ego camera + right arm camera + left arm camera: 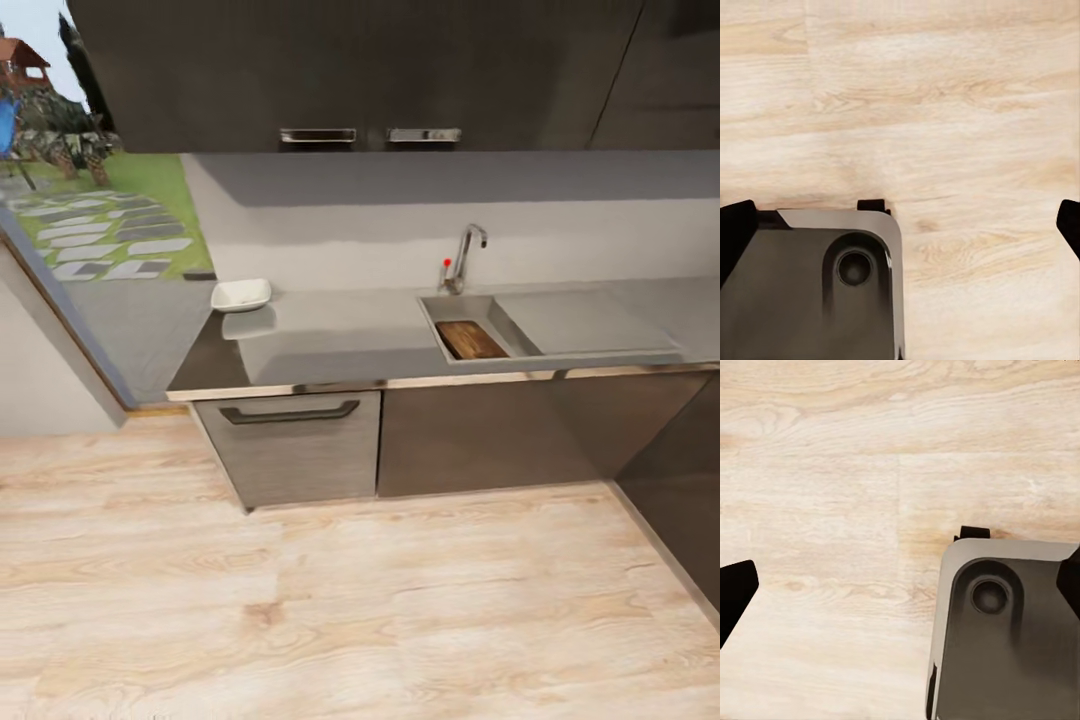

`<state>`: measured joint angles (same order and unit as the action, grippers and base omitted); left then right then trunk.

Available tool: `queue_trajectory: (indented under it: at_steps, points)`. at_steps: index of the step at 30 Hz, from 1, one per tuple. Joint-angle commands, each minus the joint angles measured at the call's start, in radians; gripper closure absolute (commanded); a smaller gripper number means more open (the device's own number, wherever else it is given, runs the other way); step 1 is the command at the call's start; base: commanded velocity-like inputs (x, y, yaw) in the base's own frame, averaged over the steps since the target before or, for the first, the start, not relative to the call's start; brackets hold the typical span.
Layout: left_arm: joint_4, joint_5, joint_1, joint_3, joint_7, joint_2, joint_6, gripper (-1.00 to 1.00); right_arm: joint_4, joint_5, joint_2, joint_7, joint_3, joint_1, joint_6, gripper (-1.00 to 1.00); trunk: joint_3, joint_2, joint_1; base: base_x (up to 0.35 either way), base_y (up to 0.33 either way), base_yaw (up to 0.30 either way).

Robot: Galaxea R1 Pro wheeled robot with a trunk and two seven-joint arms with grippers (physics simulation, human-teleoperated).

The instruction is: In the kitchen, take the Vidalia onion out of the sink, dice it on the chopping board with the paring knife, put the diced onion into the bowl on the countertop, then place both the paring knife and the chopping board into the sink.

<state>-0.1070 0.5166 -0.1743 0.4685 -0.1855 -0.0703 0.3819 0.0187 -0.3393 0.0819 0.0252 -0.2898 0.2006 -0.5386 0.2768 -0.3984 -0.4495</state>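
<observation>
Pale wood-plank floor [330, 610] with visible grain, running up to a row of dark grey base cabinets [470, 435]. One brushed-metal drawer front [295, 450] with a dark bar handle [290, 412]. Light grey back wall [400, 215], shaded under dark upper cabinets [350, 70] fitted with two chrome handles [370, 135]. At far left, a large window [95, 190] gives onto lawn, stepping stones, trees and a house.

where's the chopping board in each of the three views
Head view: chopping board lies in the sink basin, right of centre, under the tap.
Left wrist view: not in it.
Right wrist view: not in it.
Shared landmark: the pale wood floor.
</observation>
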Motion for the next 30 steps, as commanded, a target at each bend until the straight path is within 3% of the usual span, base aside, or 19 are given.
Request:
queue_trajectory:
  at_steps: [1,8,30]
  points:
    - [0.0,0.003,-0.001,0.009,-0.006,0.0,0.002,-1.0,0.0,-0.01,0.0,0.003,-0.008,0.0,-0.003,-1.0,0.0,-0.002,-0.001,0.0,0.0,0.21]
    - [0.0,0.003,-0.001,0.009,-0.006,0.0,0.002,-1.0,0.0,-0.01,0.001,0.002,-0.008,0.0,-0.003,-1.0,-0.009,-0.002,-0.001,0.0,0.0,0.144]
    - [0.001,0.003,-0.001,0.009,-0.006,0.009,-0.001,-1.0,-0.001,-0.011,0.001,0.002,-0.008,0.0,-0.003,-1.0,-0.044,-0.002,-0.001,0.0,0.0,-0.019]
